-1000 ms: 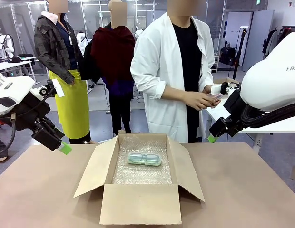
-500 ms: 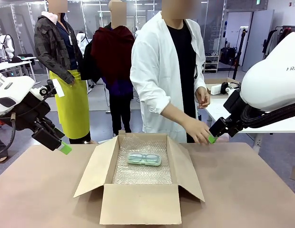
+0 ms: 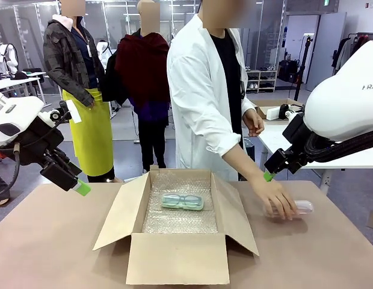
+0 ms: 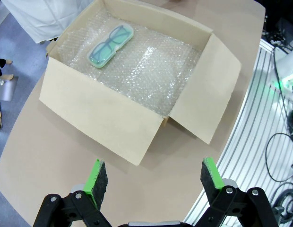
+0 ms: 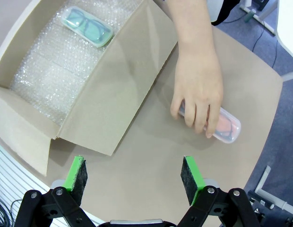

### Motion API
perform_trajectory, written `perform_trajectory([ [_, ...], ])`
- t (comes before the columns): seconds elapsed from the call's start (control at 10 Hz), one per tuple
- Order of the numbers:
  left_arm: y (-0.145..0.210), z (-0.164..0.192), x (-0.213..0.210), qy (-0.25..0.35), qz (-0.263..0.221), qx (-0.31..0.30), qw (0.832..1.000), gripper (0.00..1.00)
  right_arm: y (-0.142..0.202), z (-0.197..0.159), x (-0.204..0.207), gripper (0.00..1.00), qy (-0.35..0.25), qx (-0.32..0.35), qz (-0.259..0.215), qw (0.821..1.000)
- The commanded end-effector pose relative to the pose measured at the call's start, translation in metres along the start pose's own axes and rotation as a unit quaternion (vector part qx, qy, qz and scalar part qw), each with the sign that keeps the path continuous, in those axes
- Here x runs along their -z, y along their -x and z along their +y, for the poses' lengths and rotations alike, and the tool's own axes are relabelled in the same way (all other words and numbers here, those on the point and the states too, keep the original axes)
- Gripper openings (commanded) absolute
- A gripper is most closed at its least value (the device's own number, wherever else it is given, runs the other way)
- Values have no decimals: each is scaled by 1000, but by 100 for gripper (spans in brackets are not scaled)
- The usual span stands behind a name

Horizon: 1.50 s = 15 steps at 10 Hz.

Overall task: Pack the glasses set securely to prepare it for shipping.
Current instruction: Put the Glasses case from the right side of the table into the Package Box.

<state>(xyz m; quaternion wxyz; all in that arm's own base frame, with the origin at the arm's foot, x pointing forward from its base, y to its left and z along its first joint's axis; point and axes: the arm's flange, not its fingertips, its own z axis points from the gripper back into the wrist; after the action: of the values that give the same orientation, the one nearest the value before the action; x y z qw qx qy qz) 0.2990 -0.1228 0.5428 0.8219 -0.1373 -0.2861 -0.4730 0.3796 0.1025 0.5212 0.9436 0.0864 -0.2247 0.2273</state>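
Both grippers are empty and spread wide: the left gripper (image 4: 152, 166) hangs above the table (image 3: 48, 247) off the left side of the cardboard box (image 4: 104, 120), and the right gripper (image 5: 133, 165) hangs above the table off the box's right side, with nothing between the green pads of either. The box stands open in the middle of the table with its flaps folded outward and is lined with bubble wrap (image 3: 180, 224). The mint green case (image 3: 182, 201) lies flat on that lining toward the far wall of the box, spectacles showing through its lid. The pink case (image 5: 228, 128) lies on the table to the right of the box, apart from the right flap. A person's hand (image 5: 197, 94) rests on top of it, fingers curled over one end, the other end sticking out.
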Motion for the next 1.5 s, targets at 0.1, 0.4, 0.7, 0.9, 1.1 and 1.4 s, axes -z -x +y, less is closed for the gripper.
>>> perform_trajectory([
  [0.1, 0, 0, 0, 5, -9, 1, 1000, 100, 1, 1, -2, 100, 0, 1, 2, 1000],
  [0.4, 0, 0, 0, 5, -9, 1, 1000, 100, 1, 1, -2, 100, 0, 1, 2, 1000],
  [0.7, 0, 0, 0, 5, -9, 1, 1000, 100, 1, 1, -2, 100, 0, 1, 2, 1000],
  [0.9, 0, 0, 0, 5, -9, 1, 1000, 100, 1, 1, -2, 100, 0, 1, 2, 1000],
  [1.1, 0, 0, 0, 5, -9, 1, 1000, 100, 1, 1, -2, 100, 0, 1, 2, 1000],
  [1.4, 0, 0, 0, 5, -9, 1, 1000, 100, 1, 1, -2, 100, 0, 1, 2, 1000],
])
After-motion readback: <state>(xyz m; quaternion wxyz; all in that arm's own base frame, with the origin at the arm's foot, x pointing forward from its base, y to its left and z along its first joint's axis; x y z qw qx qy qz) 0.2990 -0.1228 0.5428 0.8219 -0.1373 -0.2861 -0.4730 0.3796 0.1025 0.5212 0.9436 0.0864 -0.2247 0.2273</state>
